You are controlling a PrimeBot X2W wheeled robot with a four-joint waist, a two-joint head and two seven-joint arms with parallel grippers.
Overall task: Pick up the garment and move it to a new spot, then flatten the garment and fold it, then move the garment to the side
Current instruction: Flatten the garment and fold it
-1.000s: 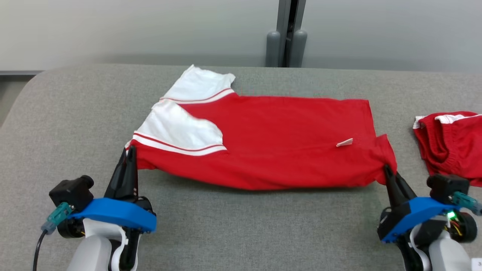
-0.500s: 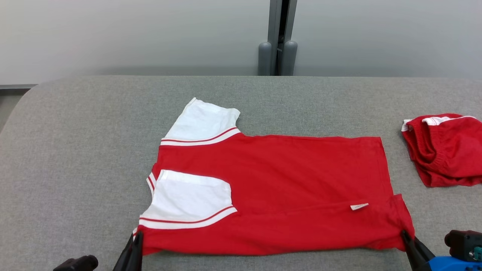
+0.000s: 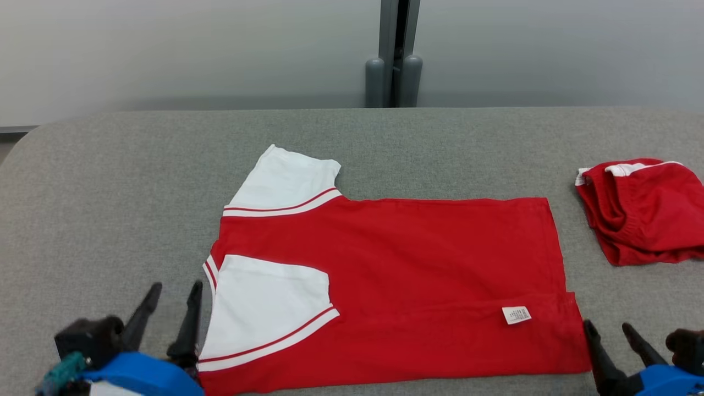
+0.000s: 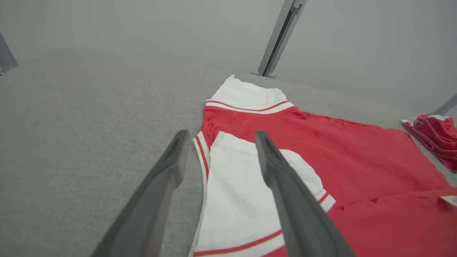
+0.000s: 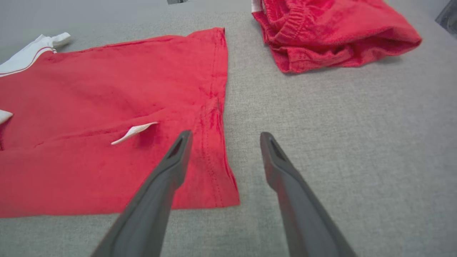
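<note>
Having released the garment point(image 3: 412, 258), left gripper point(image 3: 176, 286) and right gripper point(image 3: 608, 326) are hanging spread beside its corners; limp, light cloth, probably best pinched there.

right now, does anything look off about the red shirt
A white care label sits on the outer face of the red, white-sleeved shirt near its hem, suggesting it is inside out. The hem also steps outward at the near corner, so layers look misaligned.
</note>
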